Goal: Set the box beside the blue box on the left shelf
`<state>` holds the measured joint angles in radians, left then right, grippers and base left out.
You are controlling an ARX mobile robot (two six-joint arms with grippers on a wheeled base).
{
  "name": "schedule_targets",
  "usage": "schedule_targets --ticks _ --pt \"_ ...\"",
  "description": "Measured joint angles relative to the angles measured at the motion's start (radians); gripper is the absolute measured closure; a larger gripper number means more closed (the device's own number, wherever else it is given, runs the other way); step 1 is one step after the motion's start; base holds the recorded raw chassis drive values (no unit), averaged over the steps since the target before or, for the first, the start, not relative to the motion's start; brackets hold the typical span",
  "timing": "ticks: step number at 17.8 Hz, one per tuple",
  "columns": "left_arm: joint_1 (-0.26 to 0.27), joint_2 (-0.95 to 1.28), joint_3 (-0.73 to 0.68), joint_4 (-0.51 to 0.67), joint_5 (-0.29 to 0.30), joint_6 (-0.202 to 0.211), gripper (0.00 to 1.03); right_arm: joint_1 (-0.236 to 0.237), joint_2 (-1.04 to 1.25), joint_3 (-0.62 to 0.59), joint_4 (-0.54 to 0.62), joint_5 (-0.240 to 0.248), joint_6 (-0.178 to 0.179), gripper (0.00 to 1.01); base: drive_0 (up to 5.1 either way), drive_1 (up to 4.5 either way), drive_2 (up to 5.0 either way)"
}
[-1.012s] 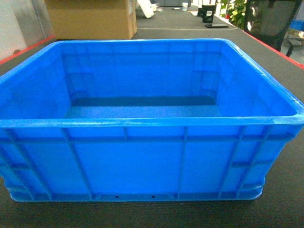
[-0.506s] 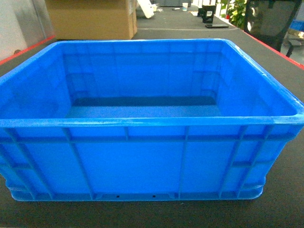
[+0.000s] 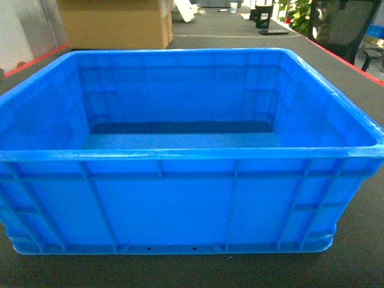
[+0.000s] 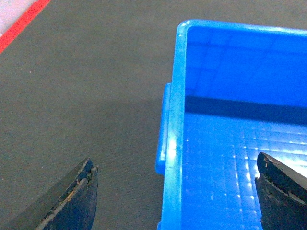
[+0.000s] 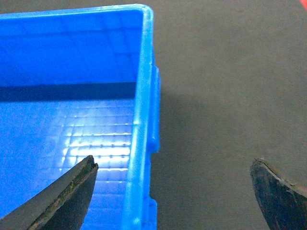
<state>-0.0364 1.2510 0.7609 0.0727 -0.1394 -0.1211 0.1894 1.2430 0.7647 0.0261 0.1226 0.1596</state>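
Note:
The box (image 3: pixel 192 150), a large bright-blue ribbed crate, stands empty on the dark table and fills the head view. My left gripper (image 4: pixel 175 163) is open above the box's left rim (image 4: pixel 173 143), with one finger (image 4: pixel 76 196) over the table outside and the other (image 4: pixel 280 187) over the inner floor. My right gripper (image 5: pixel 173 164) is open astride the right rim (image 5: pixel 141 143), with one finger (image 5: pixel 72 196) inside the box and the other finger (image 5: pixel 280 191) over the table. Only the tip of my left gripper shows in the head view. The left shelf and the other blue box are out of view.
The dark grey table (image 3: pixel 360 252) has red tape along its edges (image 3: pixel 36 60). A cardboard carton (image 3: pixel 114 24) stands behind the box at the far left. A black chair (image 3: pixel 342 24) and a plant (image 3: pixel 297 15) are at the far right.

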Motion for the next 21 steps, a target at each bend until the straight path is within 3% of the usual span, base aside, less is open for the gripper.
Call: schedule_targets --ticks 2,4,10,12,18,19,21 --pt "0.005 0.138 0.087 -0.037 0.009 0.014 0.05 0.008 0.138 0.100 -0.018 -0.028 0.015 0.03 0.0 0.00 0.0" --pt "-0.003 0.218 0.126 -0.042 -0.003 0.047 0.05 0.008 0.250 0.157 -0.029 -0.016 0.019 0.03 0.0 0.00 0.0" --pt "-0.033 0.288 0.165 -0.098 -0.032 0.087 0.05 0.046 0.373 0.201 -0.035 -0.015 0.012 0.05 0.0 0.00 0.0" --pt "-0.039 0.304 0.165 -0.115 -0.037 0.104 0.05 0.061 0.380 0.202 -0.055 -0.014 0.009 0.24 0.0 0.00 0.0" --pt "-0.043 0.314 0.172 -0.190 -0.040 0.103 0.63 0.061 0.396 0.211 -0.072 0.001 0.004 0.83 0.0 0.00 0.0" --pt "-0.042 0.314 0.175 -0.200 -0.051 0.101 0.74 0.066 0.396 0.211 -0.070 0.005 0.014 0.91 0.0 0.00 0.0" --pt "-0.038 0.312 0.179 -0.208 -0.043 0.068 0.89 0.066 0.395 0.207 -0.064 0.009 0.023 0.91 0.0 0.00 0.0"
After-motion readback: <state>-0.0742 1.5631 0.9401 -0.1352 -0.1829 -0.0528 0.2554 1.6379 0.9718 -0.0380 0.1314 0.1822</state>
